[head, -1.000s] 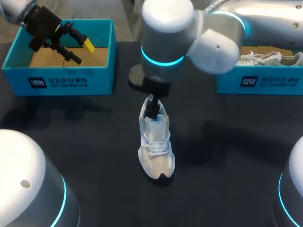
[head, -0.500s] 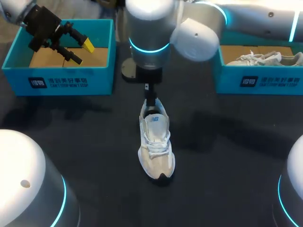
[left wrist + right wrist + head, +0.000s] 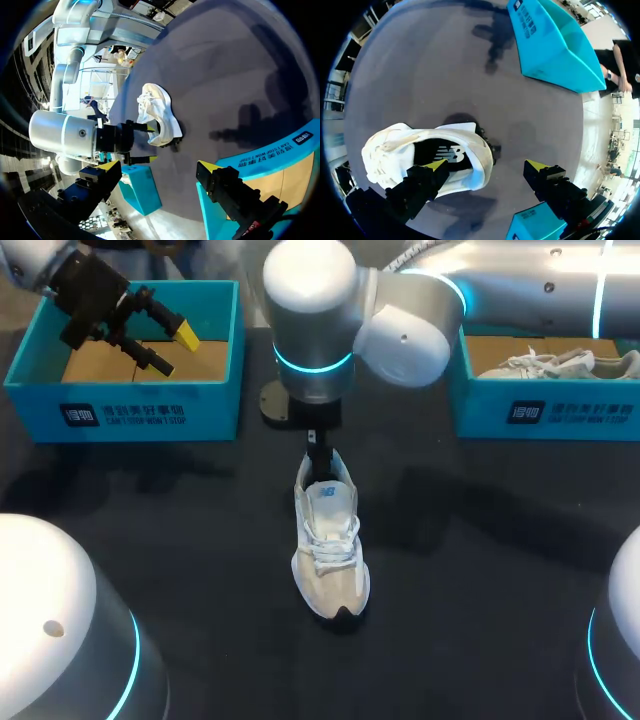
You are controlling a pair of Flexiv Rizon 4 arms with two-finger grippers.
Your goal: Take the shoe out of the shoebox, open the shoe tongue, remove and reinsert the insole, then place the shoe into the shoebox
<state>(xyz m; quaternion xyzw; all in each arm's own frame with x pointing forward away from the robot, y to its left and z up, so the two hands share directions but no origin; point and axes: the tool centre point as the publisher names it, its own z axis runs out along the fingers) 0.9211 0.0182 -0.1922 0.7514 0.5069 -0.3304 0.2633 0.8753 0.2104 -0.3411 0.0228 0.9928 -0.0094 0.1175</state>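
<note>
White sneaker [image 3: 330,540] stands upright mid-table, toe toward 6 o'clock; open teal shoebox [image 3: 215,405] at 10 o'clock, seemingly empty.

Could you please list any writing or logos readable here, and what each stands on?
Left turquoise cardboard shoebox: print on its front, 得物, 得到美好事物 and CAN'T STOP WON'T STOP.
Right turquoise cardboard shoebox: likewise.
White laced sneaker: logo on tongue, no words.
</note>
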